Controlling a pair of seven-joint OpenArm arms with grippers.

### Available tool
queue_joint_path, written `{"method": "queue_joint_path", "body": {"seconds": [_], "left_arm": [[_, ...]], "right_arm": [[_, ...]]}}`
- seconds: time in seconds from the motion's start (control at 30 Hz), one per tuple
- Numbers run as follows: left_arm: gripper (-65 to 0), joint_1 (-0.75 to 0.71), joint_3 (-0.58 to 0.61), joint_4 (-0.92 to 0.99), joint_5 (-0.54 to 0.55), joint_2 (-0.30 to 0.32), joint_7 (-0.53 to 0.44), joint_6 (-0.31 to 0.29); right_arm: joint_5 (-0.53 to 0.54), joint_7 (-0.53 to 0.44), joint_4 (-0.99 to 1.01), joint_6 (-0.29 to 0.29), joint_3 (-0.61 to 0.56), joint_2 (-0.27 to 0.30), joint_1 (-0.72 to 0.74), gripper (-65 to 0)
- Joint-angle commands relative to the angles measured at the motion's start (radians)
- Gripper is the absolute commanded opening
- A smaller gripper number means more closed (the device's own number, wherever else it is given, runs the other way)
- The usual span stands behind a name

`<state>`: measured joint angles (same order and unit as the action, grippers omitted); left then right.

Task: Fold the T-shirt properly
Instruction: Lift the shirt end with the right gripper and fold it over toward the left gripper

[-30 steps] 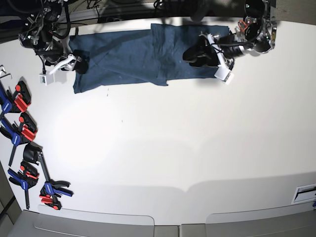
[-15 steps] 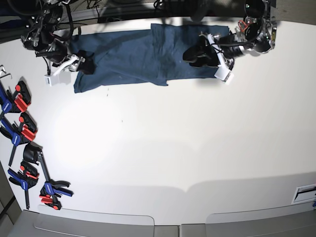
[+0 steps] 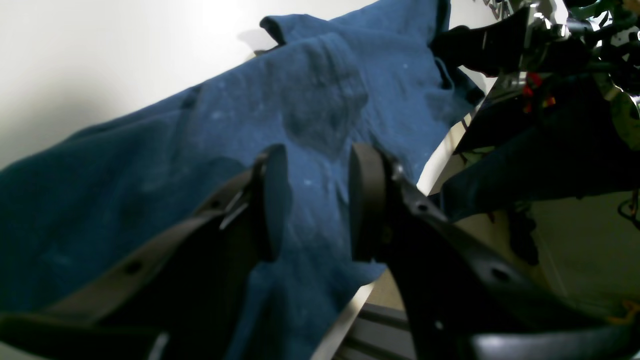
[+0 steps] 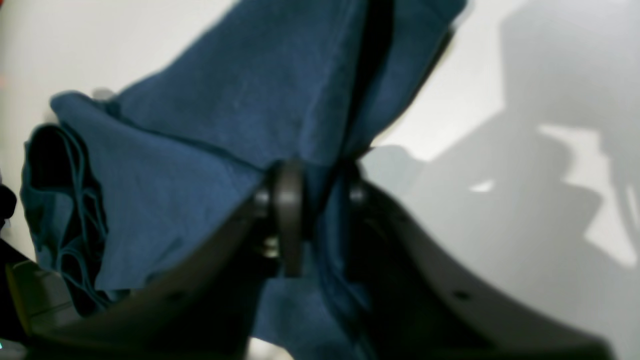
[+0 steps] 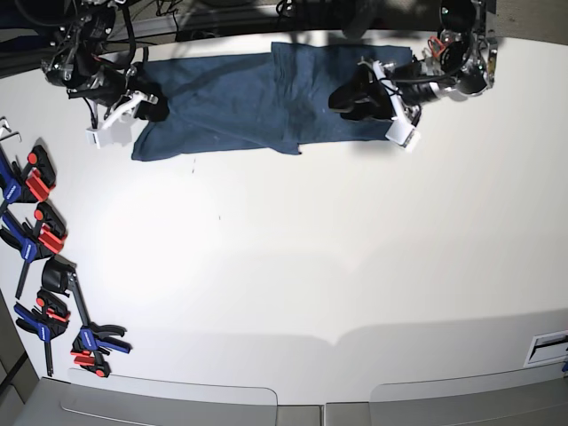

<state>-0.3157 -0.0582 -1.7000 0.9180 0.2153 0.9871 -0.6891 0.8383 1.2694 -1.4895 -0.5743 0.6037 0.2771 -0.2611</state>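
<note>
- Currently, the soft, wrinkled dark navy-blue T-shirt (image 5: 257, 99) lies spread along the far edge of the white table (image 5: 311, 257).
- Right gripper (image 4: 312, 200): fingers pinched narrow on a raised fold of the cloth.
- Left gripper (image 3: 312, 200): fingers partly apart over the cloth, gripping nothing.
- Blue-and-red clamps (image 5: 40, 240) lie along the left edge of the table.

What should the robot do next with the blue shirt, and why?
Probably lift the right gripper a little and carry its pinch of T-shirt toward the other end. Its fingers look closed on a fold of cloth, while the left gripper stands open over the shirt. The shirt lies spread long on the table, not fully folded.
</note>
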Motion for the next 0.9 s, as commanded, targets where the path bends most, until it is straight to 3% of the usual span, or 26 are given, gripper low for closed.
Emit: {"method": "queue_joint_path", "body": {"seconds": [0.0,0.07,0.17,0.27,0.4,0.67,0.87], "left_arm": [[-46.1,0.005,-0.015,-0.019,0.025,0.005,-0.023,-0.009],[-46.6,0.005,-0.045,-0.019,0.026,0.005,-0.023,-0.009],[-50.0,0.003,-0.103,-0.019,0.026,0.011,-0.019,-0.009],[-54.3,-0.004,-0.156,-0.019,0.03,0.04,-0.019,-0.009],[-65.0,-0.029,-0.221,-0.019,0.027,0.076,-0.015,-0.009],[-65.0,-0.127,-0.296,-0.019,0.023,0.122,-0.008,-0.009],[-65.0,-0.158,-0.296,-0.014,-0.045,0.123,-0.009,-0.009]], "right_arm": [[0.011,-0.002,-0.011,0.001,0.003,0.014,0.005,-61.6],[0.011,-0.001,-0.011,0.001,0.003,0.014,0.012,-65.0],[0.029,0.0,-0.012,0.001,0.003,0.017,0.023,-65.0],[0.13,0.027,-0.013,-0.013,0.005,0.023,0.032,-65.0],[0.299,0.093,-0.029,-0.085,0.005,0.022,0.034,-65.0],[0.534,0.127,-0.114,-0.124,0.004,0.014,0.034,-65.0],[0.583,0.127,-0.197,-0.124,-0.01,-0.05,0.033,-65.0]]}}
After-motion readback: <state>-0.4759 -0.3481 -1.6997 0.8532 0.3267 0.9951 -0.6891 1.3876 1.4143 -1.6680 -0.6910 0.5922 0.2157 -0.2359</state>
